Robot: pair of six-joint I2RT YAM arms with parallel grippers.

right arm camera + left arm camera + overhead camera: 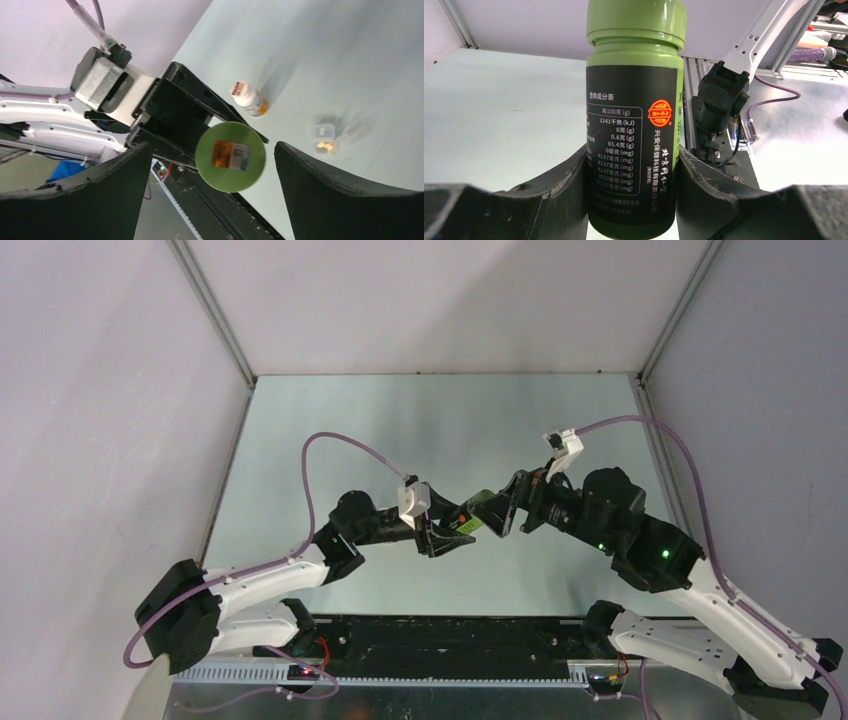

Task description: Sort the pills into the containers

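Note:
My left gripper (631, 192) is shut on a green bottle (634, 125) with a black label, holding it by its lower body; its green cap is on. From above, the left gripper (452, 533) holds the green bottle (478, 506) in the air, cap toward my right gripper (508, 510). The right gripper (212, 150) is open, fingers wide on either side of the bottle's round cap (230, 156), not touching it. On the table below lies the small translucent container (326, 138) with orange pills (325, 146) in one compartment.
A small white bottle (249, 99) with an orange label stands on the table near the container. Grey enclosure walls (120, 420) surround the table on the left, back and right. A black rail (450, 635) runs along the near edge.

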